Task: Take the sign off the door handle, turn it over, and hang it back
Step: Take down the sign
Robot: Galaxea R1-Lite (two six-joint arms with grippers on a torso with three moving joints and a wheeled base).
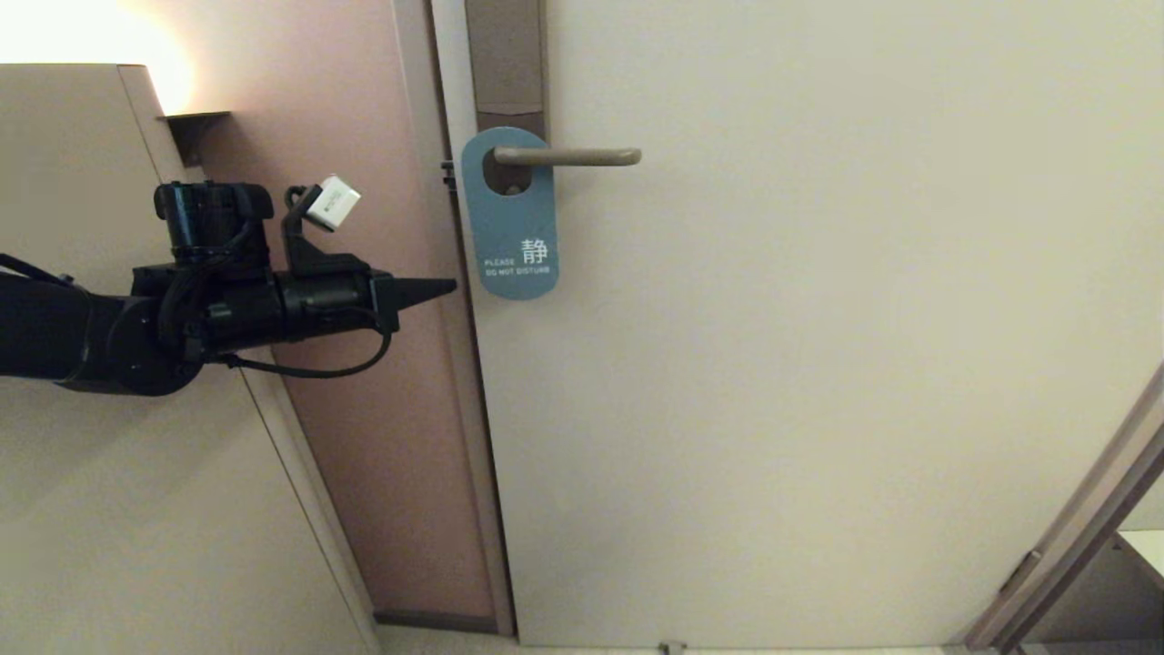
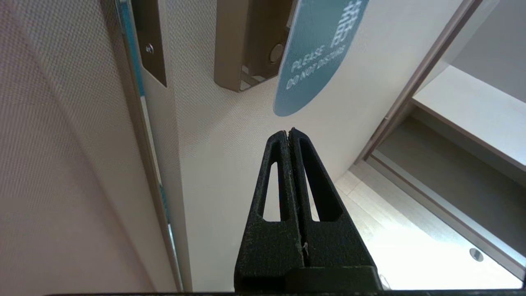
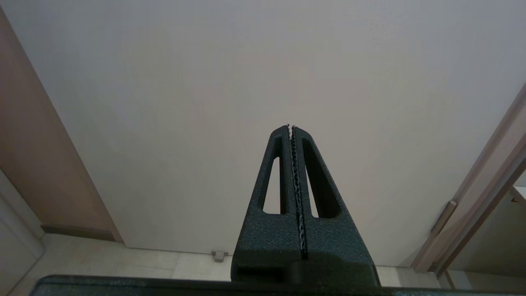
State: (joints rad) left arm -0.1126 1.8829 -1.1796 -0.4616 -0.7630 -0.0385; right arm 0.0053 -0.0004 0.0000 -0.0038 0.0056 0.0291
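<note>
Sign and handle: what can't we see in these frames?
- Sign: back face hidden in the head view, since it hangs flat against the door; top cut off by the frame edge in the left wrist view.
- Door handle: absent from both wrist views.
- Right hand: outside the head view.

1. The sign (image 1: pixel 509 223) showed a blue face with white lettering.
2. The door handle (image 1: pixel 568 156) was beige-bronze, its plate (image 1: pixel 506 64) brown-grey.
3. The door (image 1: pixel 818 364) was cream.
4. The left tool (image 1: pixel 446 287) was black.
</note>
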